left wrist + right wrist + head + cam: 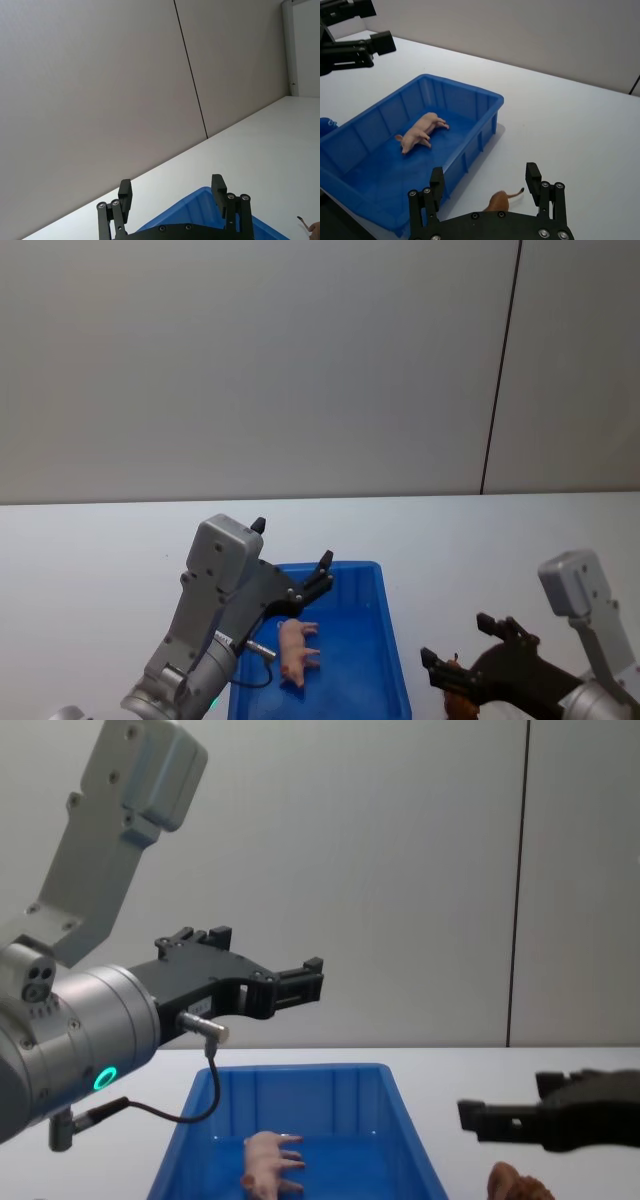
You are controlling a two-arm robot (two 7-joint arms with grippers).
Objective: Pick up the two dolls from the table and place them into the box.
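My left claw (171, 187) is open and holds nothing. Its two fingers stand wide apart in the air above the far end of the box (396, 665), well clear of the rim. The box sits on the white bench (100, 550), toward the near edge and about midway between the bench's left and right edges, with its long walls running away from me.

The pink pig (296, 648) is in the box. It lies on its side on the blue floor, roughly in the middle, its legs pointing toward the right wall, and it touches none of the walls.

My right claw (485, 174) is open as well, its fingers spread and gripping nothing. It hangs over the bench to the right of the box, toward the near edge, with its fingertips pointing toward the box. Below it lies the reddish-brown doll (499, 201), on the bench near the box's right wall but apart from it, a thin tail sticking out from its body. From the chest view the claw seems to sit above the doll without touching it, though the doll is cut off at the bottom of that view, so I cannot be sure of the gap.
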